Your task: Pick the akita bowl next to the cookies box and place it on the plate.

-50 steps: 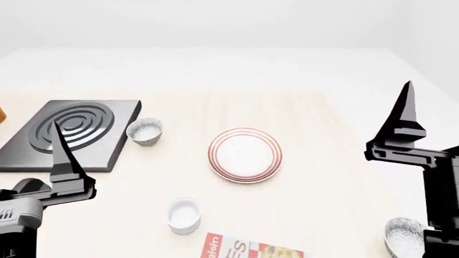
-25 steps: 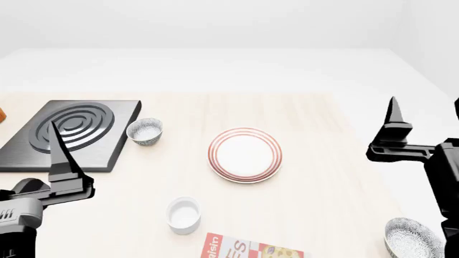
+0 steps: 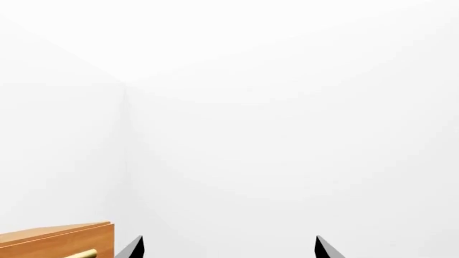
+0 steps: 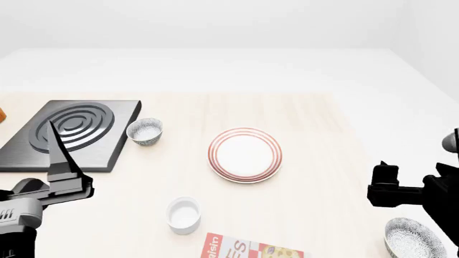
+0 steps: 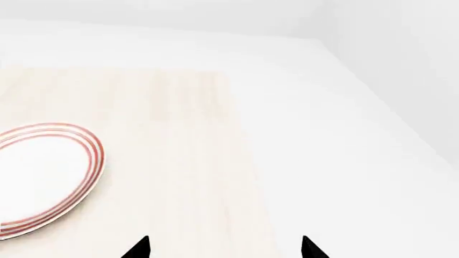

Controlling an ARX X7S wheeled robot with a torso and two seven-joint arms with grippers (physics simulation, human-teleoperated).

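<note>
The plate (image 4: 245, 155), white with red rings, lies mid-table and also shows in the right wrist view (image 5: 40, 177). The cookies box (image 4: 252, 250) is cut off by the head view's bottom edge. One speckled akita bowl (image 4: 412, 239) sits at the near right, to the right of the box. Its twin (image 4: 145, 131) stands far off beside the black stove. My right gripper (image 4: 384, 186) hovers just above and left of the near-right bowl; in its own view the right gripper (image 5: 225, 245) is open and empty. My left gripper (image 4: 60, 156) points upward at the near left and, in its own view (image 3: 229, 245), is open on nothing.
A black stove slab with rings (image 4: 72, 133) occupies the far left of the wooden table (image 4: 315, 129). A small plain white cup (image 4: 184, 215) stands near the box. A wooden cabinet corner (image 3: 57, 242) shows in the left wrist view. The table's right edge runs close to the near-right bowl.
My right gripper has tipped over from pointing up to pointing forward and has dropped lower, toward the near-right bowl. The left arm and the objects have stayed put.
</note>
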